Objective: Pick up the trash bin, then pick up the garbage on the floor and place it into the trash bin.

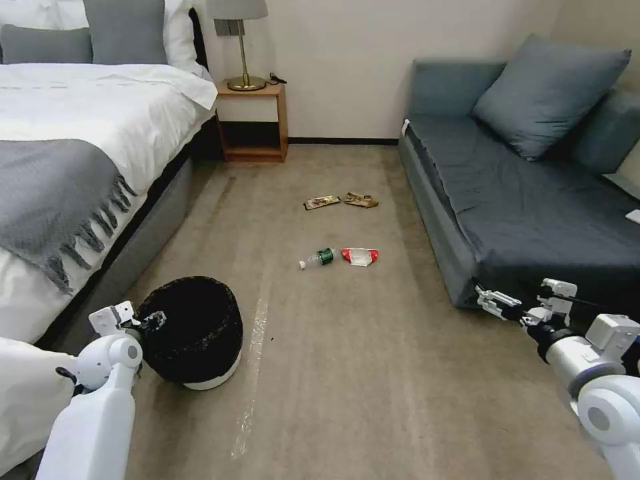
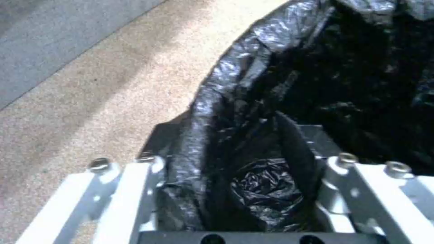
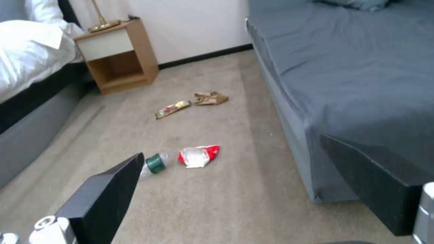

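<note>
The trash bin [image 1: 200, 340] stands upright on the carpet [image 1: 347, 373] just beside the bed [image 1: 80, 167] edge, its mouth up. The left claw [image 2: 253, 176] straddles its rim, closing on the black bag [image 2: 271, 101] and wall there. Open carpet runs between bed and sofa [image 1: 527, 213] — the clear bottle [image 1: 318, 258] lies mid-floor, long axis across the lane, cap toward the bed, the red-white wrapper [image 1: 360, 256] just beside it. Farther off lie the gold-brown wrapper [image 1: 322, 202] and tan wrapper [image 1: 361, 200]. The right claw [image 1: 490, 301] hovers by the sofa corner, fingers apart.
</note>
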